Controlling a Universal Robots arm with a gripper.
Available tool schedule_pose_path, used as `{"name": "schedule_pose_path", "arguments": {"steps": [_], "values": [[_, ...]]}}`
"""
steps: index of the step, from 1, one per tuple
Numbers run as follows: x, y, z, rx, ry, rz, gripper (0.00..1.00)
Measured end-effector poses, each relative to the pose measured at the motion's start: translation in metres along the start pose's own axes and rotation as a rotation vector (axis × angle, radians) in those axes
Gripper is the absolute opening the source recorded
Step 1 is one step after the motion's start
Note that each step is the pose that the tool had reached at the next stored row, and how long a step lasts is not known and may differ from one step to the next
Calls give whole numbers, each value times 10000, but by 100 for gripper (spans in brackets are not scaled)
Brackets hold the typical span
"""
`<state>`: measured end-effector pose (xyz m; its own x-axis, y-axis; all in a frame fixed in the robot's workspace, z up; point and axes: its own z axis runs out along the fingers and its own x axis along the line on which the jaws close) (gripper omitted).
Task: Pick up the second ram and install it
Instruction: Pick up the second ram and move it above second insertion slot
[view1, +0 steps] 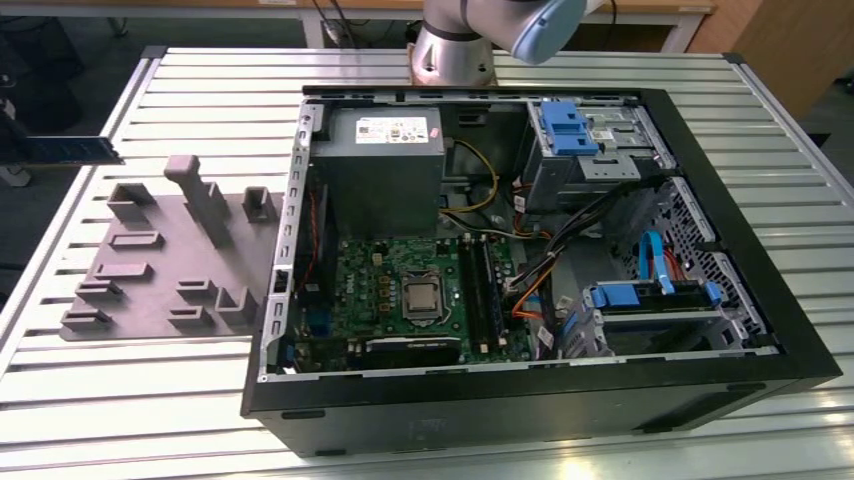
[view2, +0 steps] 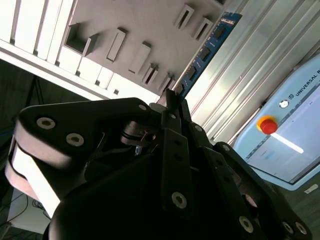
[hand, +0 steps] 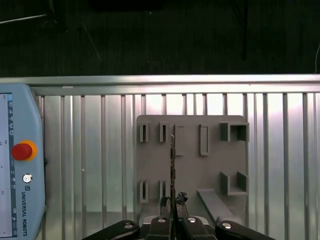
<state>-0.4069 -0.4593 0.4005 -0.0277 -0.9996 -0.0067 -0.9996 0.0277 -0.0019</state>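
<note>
Blue second ram (view2: 205, 54), one end pinched between jaws, rest jutting outward

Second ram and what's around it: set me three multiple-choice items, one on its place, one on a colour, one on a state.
1. Where is the second ram?
A. Plugged into a slot
B. Clamped in the gripper, outside the computer case
C. Dropped on the floor

2. What colour is the round button on the teach pendant?
A. Green
B. Red
C. Blue

3. What state is the computer case in?
A. Lying with its side open, motherboard exposed
B. Side panel closed
C. Standing upright

Answers:
1 B: both wrist views show the stick running out from the gripper's grasp.
2 B: the button is plainly red in both wrist views.
3 A: the exterior view looks straight onto the parts inside.
</note>
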Motion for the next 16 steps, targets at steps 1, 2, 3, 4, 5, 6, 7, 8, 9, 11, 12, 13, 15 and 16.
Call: {"name": "schedule_pose_path", "arguments": {"steps": [1,2,3,4,5,6,7,8,9,11,12,13,15,16], "values": [[0,-20,0,0,0,-1,14],[-1,-41,0,0,0,-1,14],[-2,-63,0,0,0,0,14],[-2,-86,1,1,0,0,14],[-3,-113,1,1,-1,1,14],[-4,-142,0,0,0,0,14],[-4,-169,0,0,0,-1,14],[-5,-198,0,0,0,0,14],[-6,-228,1,1,0,0,14],[-8,-286,1,0,0,0,14],[-9,-315,1,1,0,-1,14],[-10,-342,1,0,0,0,14],[-11,-394,1,2,0,-1,14],[-11,-420,1,1,-1,0,14]]}}
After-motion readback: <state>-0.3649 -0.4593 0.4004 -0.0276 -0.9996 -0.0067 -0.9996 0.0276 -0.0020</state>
